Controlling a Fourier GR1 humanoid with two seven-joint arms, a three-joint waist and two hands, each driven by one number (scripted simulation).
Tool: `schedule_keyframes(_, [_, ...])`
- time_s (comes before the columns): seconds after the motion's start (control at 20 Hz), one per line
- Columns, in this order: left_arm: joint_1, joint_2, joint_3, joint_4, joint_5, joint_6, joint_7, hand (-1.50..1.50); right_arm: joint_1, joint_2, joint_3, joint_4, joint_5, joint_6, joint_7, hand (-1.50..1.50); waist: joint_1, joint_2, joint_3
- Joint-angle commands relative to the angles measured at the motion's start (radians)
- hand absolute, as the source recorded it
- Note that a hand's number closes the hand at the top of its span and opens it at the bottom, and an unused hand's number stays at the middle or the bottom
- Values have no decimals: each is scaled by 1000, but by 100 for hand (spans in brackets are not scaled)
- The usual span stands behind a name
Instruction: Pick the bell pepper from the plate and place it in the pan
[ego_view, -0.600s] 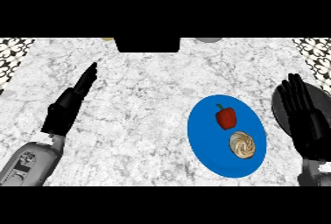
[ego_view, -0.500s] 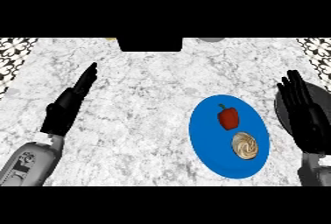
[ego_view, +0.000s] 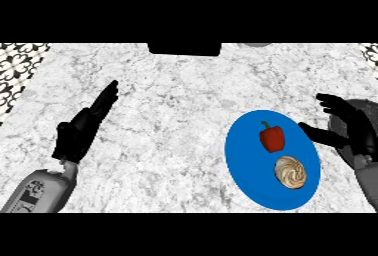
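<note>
a blue plate (ego_view: 251, 180) lies on the right part of the white marbled desk (ego_view: 170, 130), looking taller than wide from this steep angle. two things sit on it. in its upper half is the bell pepper (ego_view: 272, 138), and just below that, apart from it by a thin strip of blue, is a round tan pastry (ego_view: 291, 173) with a swirled top.

the bell pepper is red and glossy, longer than it is broad, with a short dark green stem sticking up and to the left from its top. it lies near the middle of the plate, slightly toward the top rim, touched by neither hand.

the right hand (ego_view: 353, 131) shows at the right edge, beside the plate's upper right rim. its fingers (ego_view: 334, 102) are spread and relaxed, holding nothing, and the thumb (ego_view: 316, 133) reaches leftward over the rim of the plate, near the pepper but not touching it.

the left hand (ego_view: 83, 129) is well apart from the plate, over the left part of the desk, seen edge-on with straight fingers (ego_view: 107, 96) pointing up and to the right, gripping nothing. its grey forearm (ego_view: 37, 192) comes in from the lower left corner.

at the far edge of the desk a black shape (ego_view: 184, 48) is cut off by the view's top, and a small grey one (ego_view: 255, 44) shows just to its right; what either is cannot be told. patterned black-and-white tiling (ego_view: 18, 60) borders the desk at the upper left.
</note>
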Motion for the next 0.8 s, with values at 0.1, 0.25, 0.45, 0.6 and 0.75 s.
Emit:
schedule_keyframes(0.1, [27,-21,30,-51,6,-10,95,0,-86,170,24,236,114,-125,-97,-150,-40,-15,6])
schedule_keyframes(0.25, [103,-4,39,-87,5,-16,48,0,-113,59,96,155,147,50,90,-150,-37,-19,4])
schedule_keyframes(0.45, [50,-52,4,-49,-32,12,61,0,-171,-36,188,164,247,178,230,-150,-42,-17,4])
schedule_keyframes(0.6, [47,-50,17,-46,-22,-3,65,0,-288,-13,229,159,250,315,401,-150,-35,-16,3])
schedule_keyframes(0.75, [70,-35,16,-65,-24,-18,43,0,-387,-56,258,188,207,550,511,-150,-16,-16,2])
